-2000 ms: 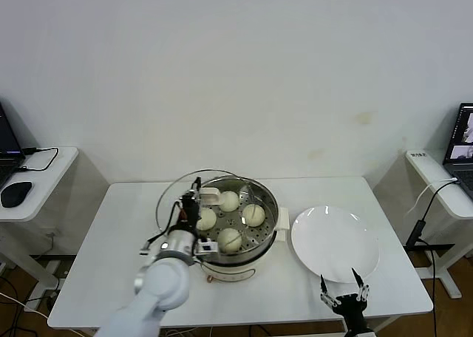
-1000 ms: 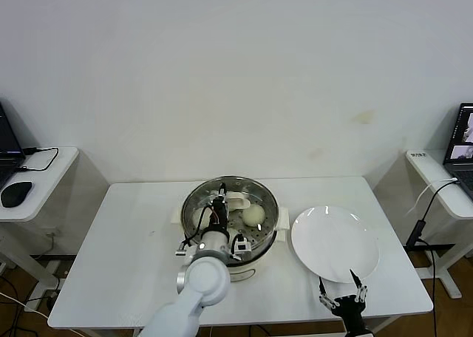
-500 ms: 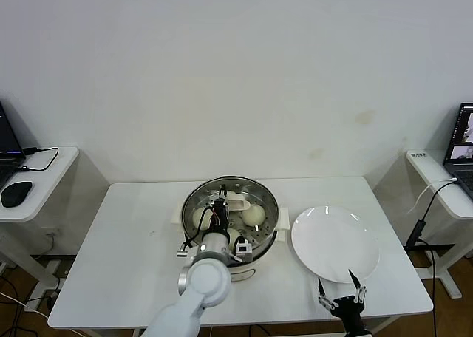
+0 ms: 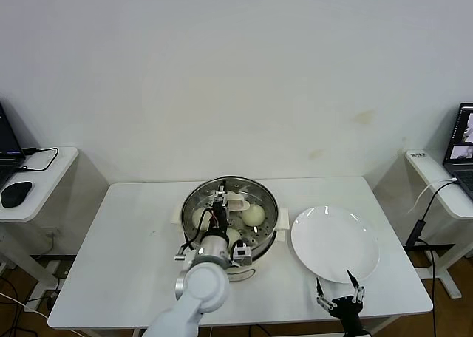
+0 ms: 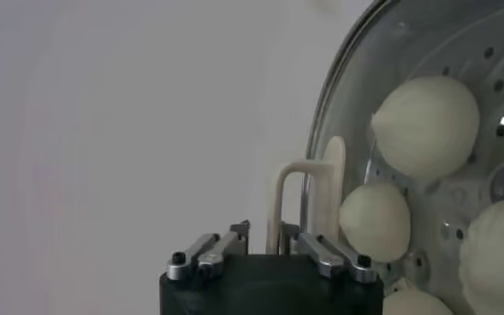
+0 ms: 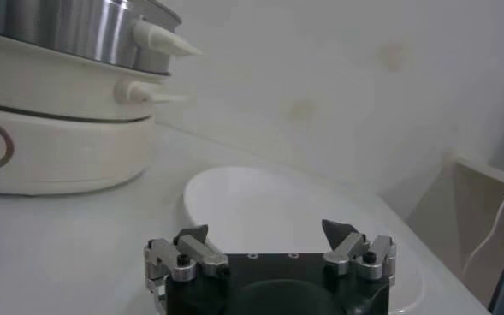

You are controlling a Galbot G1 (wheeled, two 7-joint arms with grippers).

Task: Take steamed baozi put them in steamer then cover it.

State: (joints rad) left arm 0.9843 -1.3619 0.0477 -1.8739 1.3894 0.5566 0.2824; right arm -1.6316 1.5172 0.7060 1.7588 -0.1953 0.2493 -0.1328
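Observation:
The steamer (image 4: 270, 201) stands mid-table, a steel pot on a cream base. The glass lid (image 5: 337, 103) lies over it, and several cream-white baozi (image 4: 253, 215) show through the glass on the perforated tray, also in the left wrist view (image 5: 424, 126). My left gripper (image 4: 220, 206) is above the pot, opening around the lid's cream handle (image 5: 279, 201). My right gripper (image 4: 338, 291) is open and empty at the table's front edge, just before the white plate (image 4: 336, 241).
The plate (image 6: 269, 197) is bare and lies right of the steamer, whose base (image 6: 55, 137) shows in the right wrist view. Side desks with laptops stand far left and far right. A wall runs behind the table.
My left gripper carried the glass lid from the steamer's left side to over the pot, where it now covers the baozi. The right arm has barely moved.

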